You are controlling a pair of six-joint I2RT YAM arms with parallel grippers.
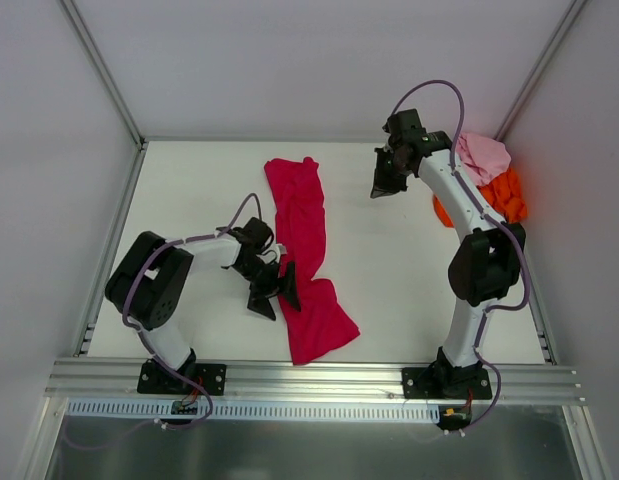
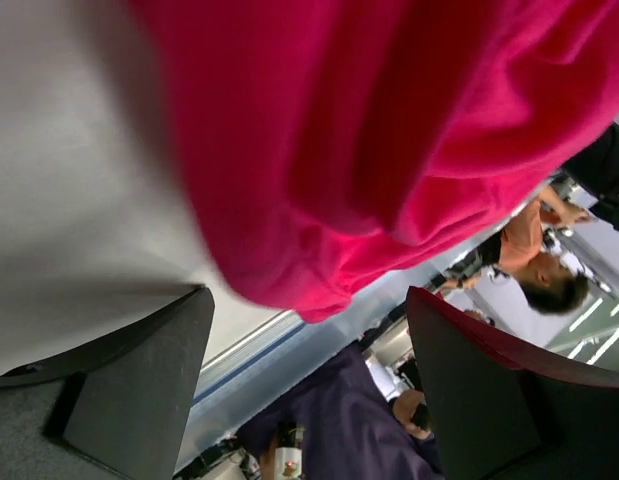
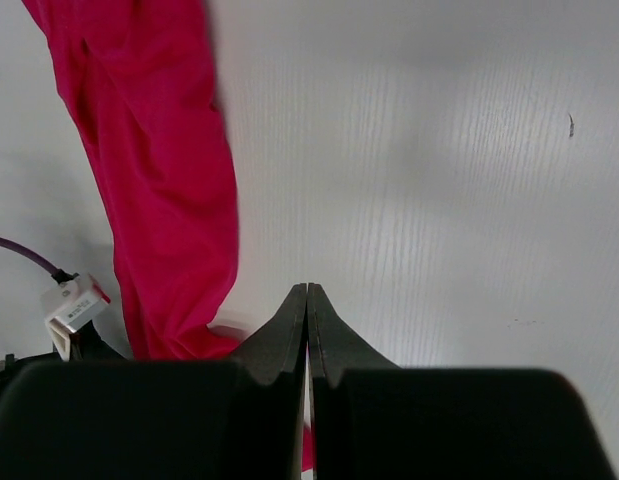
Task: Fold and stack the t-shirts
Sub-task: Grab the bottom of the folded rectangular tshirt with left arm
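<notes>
crimson t-shirt (image 1: 307, 260) — long strip mid-worktop, axis from far edge to near edge | left gripper (image 1: 276, 300) nearer, jaws apart, at the shirt's edge | right gripper (image 1: 381, 188) jaws together, well apart | pale pink t-shirt (image 1: 484, 155) and orange t-shirt (image 1: 507, 195) — far-right corner

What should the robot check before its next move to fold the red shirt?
1. Crimson-magenta cloth t-shirt spread flat on the white table: not ok, bunched into a long strip.
2. Left end effector open: ok, at the shirt's edge.
3. Cloth between its fingers: cannot tell.
4. Right end effector open: not ok, shut and empty, off the shirt.
5. Pale pink cloth t-shirt and bright orange cloth t-shirt out of the way: ok, heaped at the far right.
</notes>
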